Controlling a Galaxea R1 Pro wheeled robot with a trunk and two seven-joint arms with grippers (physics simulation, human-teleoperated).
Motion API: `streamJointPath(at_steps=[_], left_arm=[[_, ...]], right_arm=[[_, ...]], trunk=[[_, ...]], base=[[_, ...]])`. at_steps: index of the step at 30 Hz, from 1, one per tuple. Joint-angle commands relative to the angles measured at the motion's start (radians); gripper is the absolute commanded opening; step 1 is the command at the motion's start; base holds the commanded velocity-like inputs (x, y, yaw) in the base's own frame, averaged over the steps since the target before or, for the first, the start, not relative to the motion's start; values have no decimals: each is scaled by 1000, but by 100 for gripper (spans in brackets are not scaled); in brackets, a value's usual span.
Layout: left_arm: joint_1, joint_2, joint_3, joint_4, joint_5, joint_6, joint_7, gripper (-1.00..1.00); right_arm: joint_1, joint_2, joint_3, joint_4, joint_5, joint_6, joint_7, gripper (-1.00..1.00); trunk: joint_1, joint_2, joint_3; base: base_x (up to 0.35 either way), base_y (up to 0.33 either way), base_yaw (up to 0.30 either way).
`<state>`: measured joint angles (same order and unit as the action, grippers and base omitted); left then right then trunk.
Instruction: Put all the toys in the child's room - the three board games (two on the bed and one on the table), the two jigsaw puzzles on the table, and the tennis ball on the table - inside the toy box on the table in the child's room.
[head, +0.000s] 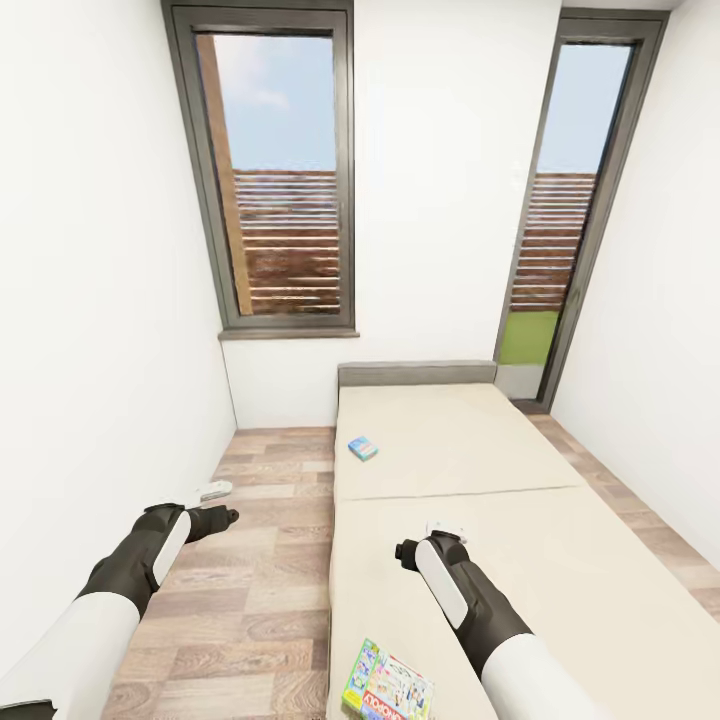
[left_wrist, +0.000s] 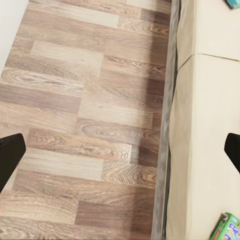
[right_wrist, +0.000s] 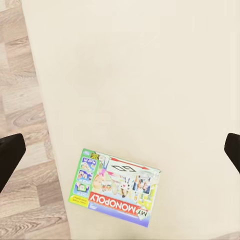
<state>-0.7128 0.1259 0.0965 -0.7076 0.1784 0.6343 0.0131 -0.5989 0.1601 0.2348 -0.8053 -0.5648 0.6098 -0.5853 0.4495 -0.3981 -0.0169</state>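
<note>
The right pincer (head: 443, 528) hangs wide open and empty over the bed (head: 560, 560); the left pincer (head: 222, 502) is open too, holding nothing, above the floor (head: 250, 600). Lower the right one squarely over the white and green board game (head: 388, 686) at the frame's bottom centre, gripping across its short edges. The small blue game (head: 363, 448) lies mid-frame. No container is in sight.

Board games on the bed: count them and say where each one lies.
2. The small blue board game lies toward the headboard, near the mattress's left edge. The white and green board game lies at the near end, by the same edge, below the right end effector. None appears hidden.
</note>
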Motion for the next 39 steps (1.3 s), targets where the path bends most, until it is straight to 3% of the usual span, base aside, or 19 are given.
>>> streamJointPath(at_steps=[1, 10, 13, 15, 18, 23, 26, 31, 39], left_arm=[[-1, 0, 2, -1, 7, 5, 1, 100], [-1, 6, 3, -24, 9, 22, -8, 100], [-1, 15, 7, -46, 11, 62, -53, 100], [0, 31, 9, -57, 13, 87, -111, 100], [0, 73, 12, -65, 16, 136, -265, 100], [1, 122, 20, -66, 11, 210, -586, 100], [2, 138, 22, -58, 8, 209, -665, 100], [2, 173, 32, -61, 12, 207, -705, 100], [1, 182, 34, -64, 13, 208, -712, 100]], right_arm=[[-1, -1, 3, -1, -10, 1, -10, 100], [-1, -5, 3, 0, -11, 1, -10, 100], [-1, -5, 3, 0, -12, 1, -9, 100], [-1, -5, 3, 0, -11, 1, -6, 100], [-1, -7, 3, -1, -9, 1, 2, 100], [-1, -12, 2, -1, -13, 2, 14, 100], [-1, -14, 2, -1, -16, 2, 15, 100], [-1, -14, 3, 0, -18, 2, 16, 100], [-1, -13, 3, 0, -17, 1, 16, 100]], trunk=[[1, -2, -3], [1, -2, -18], [1, -2, -23], [1, -2, -27], [1, -2, -31], [1, -2, -40], [1, -2, -45], [1, -2, -53], [1, -2, -66]], base=[[0, 0, 0], [0, 0, 0], [0, 0, 0], [0, 0, 0], [0, 0, 0], [0, 0, 0], [0, 0, 0], [0, 0, 0], [0, 0, 0]])
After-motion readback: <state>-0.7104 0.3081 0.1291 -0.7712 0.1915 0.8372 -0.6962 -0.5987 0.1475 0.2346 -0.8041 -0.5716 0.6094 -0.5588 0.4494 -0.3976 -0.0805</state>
